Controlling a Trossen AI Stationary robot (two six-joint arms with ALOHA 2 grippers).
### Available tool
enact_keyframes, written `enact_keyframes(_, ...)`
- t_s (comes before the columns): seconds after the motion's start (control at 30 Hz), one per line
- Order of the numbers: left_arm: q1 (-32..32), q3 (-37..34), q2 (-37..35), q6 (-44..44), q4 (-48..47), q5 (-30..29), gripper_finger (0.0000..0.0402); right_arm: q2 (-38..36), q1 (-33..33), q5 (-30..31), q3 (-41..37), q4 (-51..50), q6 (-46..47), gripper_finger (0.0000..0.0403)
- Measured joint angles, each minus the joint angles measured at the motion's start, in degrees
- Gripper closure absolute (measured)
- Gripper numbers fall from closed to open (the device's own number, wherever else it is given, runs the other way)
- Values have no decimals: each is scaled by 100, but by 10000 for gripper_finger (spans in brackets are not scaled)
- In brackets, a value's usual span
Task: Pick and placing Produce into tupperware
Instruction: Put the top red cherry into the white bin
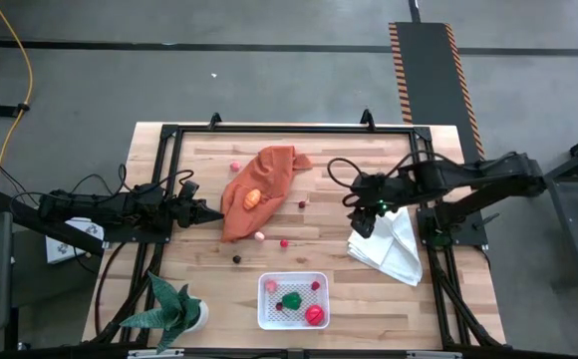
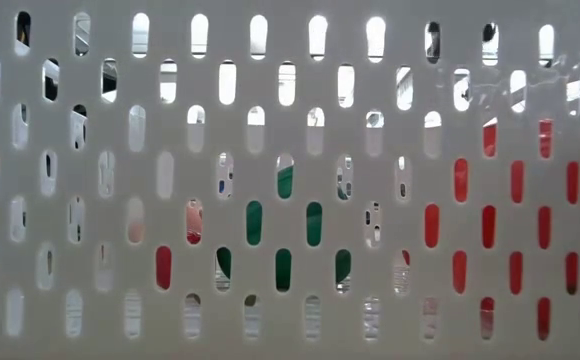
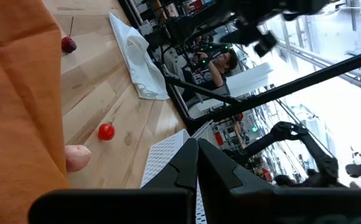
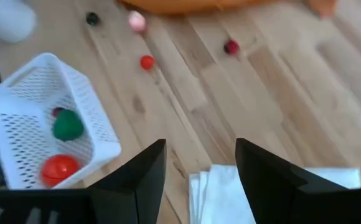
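Low in the high view's centre, the white tupperware sits on the table, holding a green piece, a red piece and what may be smaller dark ones. Loose produce lies above it: a pink piece, a red berry, a dark berry. The left end effector is clenched, empty, at the orange cloth's left edge. The right end effector hangs released over the white cloth.
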Motion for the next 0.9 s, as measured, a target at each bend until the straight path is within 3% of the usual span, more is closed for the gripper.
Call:
enact_keyframes(0.2, 0, 0, 0, 2, 2, 0, 401, -57, -350, -351, -977, 519, 187, 219)
enact_keyframes(0.4, 0, -1, 1, 1, 0, -1, 401, 199, -624, -644, -1430, 1533, 180, 219)
enact_keyframes(0.63, 0, -1, 0, 1, 0, 0, 401, 1034, -960, -833, -1170, 1919, -619, 219)
enact_keyframes(0.9, 0, 0, 2, 1, 2, -1, 401, 1918, -1169, -1039, -528, 1710, -1955, 219)
